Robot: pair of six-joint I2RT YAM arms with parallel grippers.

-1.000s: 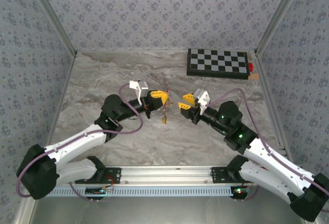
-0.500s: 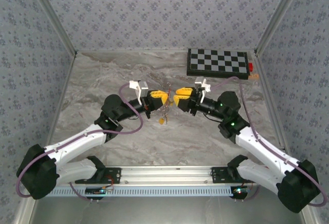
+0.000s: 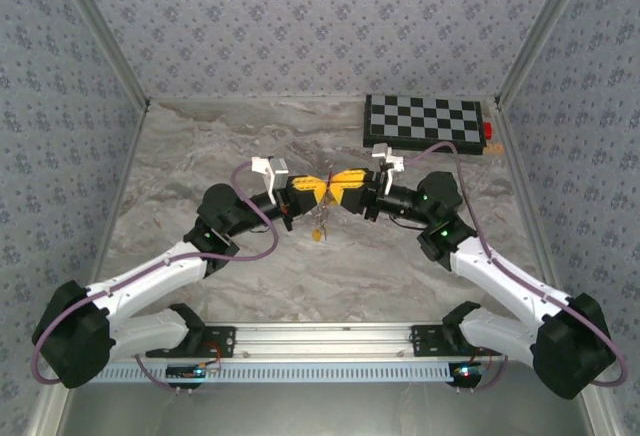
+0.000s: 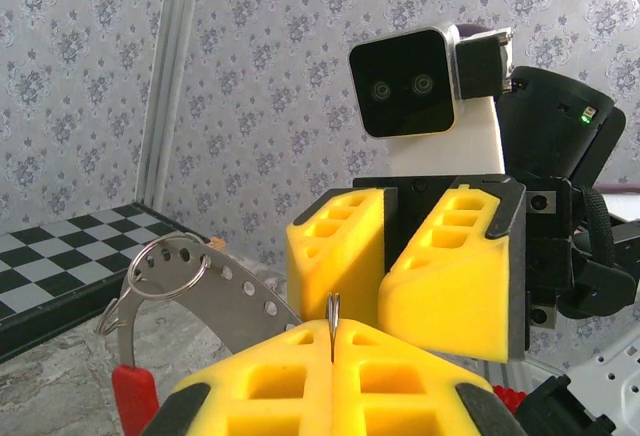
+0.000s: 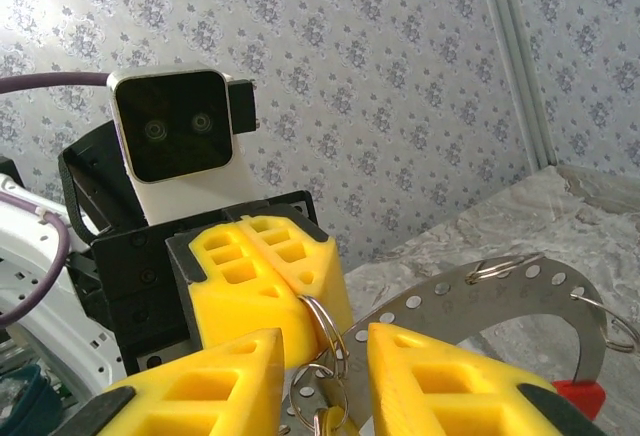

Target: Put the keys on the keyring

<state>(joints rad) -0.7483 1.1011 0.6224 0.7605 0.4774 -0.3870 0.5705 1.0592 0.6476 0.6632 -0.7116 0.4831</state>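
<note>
My left gripper (image 3: pixel 322 188) (image 4: pixel 333 328) is held above the table's middle, shut on a thin double-wire ring of the keyring (image 5: pixel 322 324). The keyring's grey perforated arc (image 5: pixel 520 286) (image 4: pixel 235 301) curves off to one side and ends in a red piece (image 5: pixel 580 396). A smaller ring hangs from the pinched ring and carries a yellow-headed key (image 5: pixel 335 422); the keys (image 3: pixel 318 230) dangle under the grippers. My right gripper (image 3: pixel 347 185) (image 5: pixel 325 351) faces the left one tip to tip. It is open, one finger on each side of the pinched ring.
A black-and-white checkerboard (image 3: pixel 425 121) lies at the back right, with a small red block (image 3: pixel 488 129) at its right end. Patterned walls close in the marble table (image 3: pixel 200 156) on three sides.
My right gripper has swung left and up to meet the left gripper, and its fingers have narrowed around the ring. The left gripper has stayed put, still shut.
</note>
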